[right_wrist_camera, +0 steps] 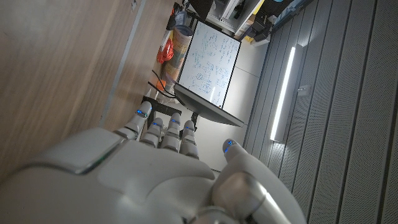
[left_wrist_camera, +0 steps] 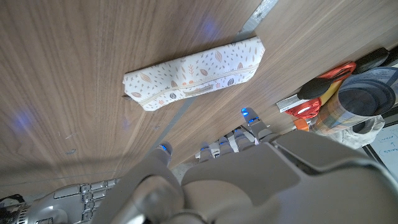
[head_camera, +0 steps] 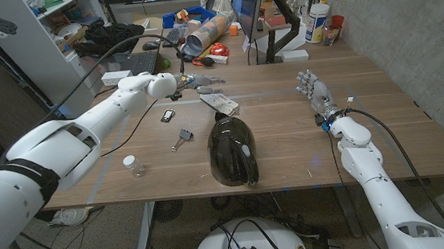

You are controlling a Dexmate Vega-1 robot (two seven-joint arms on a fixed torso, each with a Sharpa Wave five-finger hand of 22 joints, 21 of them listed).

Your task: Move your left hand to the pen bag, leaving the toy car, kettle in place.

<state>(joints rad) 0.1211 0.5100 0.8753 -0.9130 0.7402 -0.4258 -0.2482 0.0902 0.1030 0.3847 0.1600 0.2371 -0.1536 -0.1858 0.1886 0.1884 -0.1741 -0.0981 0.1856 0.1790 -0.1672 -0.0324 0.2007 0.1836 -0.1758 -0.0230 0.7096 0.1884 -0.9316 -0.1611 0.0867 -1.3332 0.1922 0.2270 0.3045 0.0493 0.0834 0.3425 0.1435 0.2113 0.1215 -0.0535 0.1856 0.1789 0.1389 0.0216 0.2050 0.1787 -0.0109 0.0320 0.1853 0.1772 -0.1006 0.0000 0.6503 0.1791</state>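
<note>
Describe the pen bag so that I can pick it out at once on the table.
On the wooden table, look past the big black kettle at the middle, toward the far edge. Just beyond it lies the pen bag, close in front of the left hand. It is the only flat, pale cloth pouch, printed with small leaves.

I see the pen bag as white, printed with small leaves in brown, grey and rust. The kettle near me is glossy black. My left hand and right hand are white and grey. The table is brown wood grain. The small toy car looks dark, possibly black.
</note>
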